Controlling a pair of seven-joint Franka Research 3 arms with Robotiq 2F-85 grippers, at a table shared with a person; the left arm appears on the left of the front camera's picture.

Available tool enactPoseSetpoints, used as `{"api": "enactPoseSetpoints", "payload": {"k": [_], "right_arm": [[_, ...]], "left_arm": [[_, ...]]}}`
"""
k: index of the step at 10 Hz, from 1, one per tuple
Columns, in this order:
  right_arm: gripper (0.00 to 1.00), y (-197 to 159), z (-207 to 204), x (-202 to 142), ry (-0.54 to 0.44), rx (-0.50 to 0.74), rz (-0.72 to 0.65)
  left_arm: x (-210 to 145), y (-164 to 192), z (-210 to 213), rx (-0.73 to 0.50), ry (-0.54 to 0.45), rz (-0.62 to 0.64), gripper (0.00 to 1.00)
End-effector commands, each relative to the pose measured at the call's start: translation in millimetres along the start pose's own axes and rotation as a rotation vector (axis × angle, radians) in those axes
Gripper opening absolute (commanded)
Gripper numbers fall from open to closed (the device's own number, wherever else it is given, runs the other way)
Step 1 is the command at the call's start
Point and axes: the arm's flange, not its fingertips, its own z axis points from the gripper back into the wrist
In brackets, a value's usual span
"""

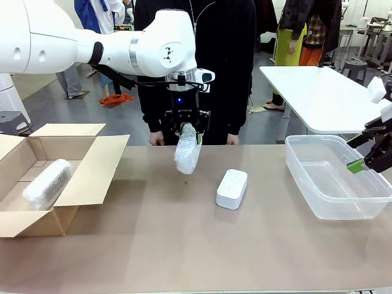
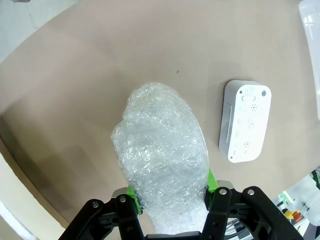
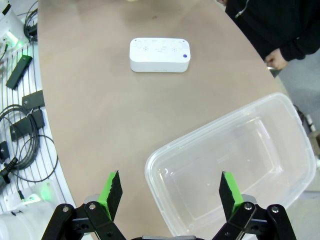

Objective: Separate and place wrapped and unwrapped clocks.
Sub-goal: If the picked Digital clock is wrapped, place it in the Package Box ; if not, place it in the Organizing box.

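Pinching a wrapped clock (image 1: pixel 186 156) by its upper end, left gripper (image 1: pixel 188 131) hung it above the table (image 1: pixel 153 245), likely bound for the cardboard box (image 1: pixel 92 165) holding the other wrapped clock (image 1: pixel 47 182), while right gripper (image 3: pixel 170 185) hovered spread over the tub (image 3: pixel 280 115), bare clock (image 1: pixel 232 188) lying between

Right gripper (image 3: pixel 171 190) poised over the clear tub (image 3: pixel 215 129)
Its green pads (image 3: pixel 112 192) stand spread wide above the tub's near corner, touching nothing. The tub sits on the tan table (image 3: pixel 90 110). Farther along lies the unwrapped clock (image 3: pixel 159 55), flat and well apart from the tub. A person's hand (image 3: pixel 276 60) shows at one table edge, and cables (image 3: pixel 20 130) lie beyond the opposite edge
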Motion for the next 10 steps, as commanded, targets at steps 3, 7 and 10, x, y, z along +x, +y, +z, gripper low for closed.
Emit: {"api": "enactPoseSetpoints", "payload": {"k": [3,7,10], "right_arm": [[1.00,-1.9,-2.6,-1.0,-0.034,0.016,0.008],[1.00,-1.9,-2.6,-1.0,-0.034,0.016,0.008],[1.00,-1.9,-2.6,-1.0,-0.034,0.016,0.008]], "left_arm": [[-0.1,2.1,3.2,0.011,-0.009,0.001,0.33],[-0.1,2.1,3.2,0.011,-0.009,0.001,0.33],[-4.3,3.4,10.2,-0.020,0.016,-0.019,0.53]]}}
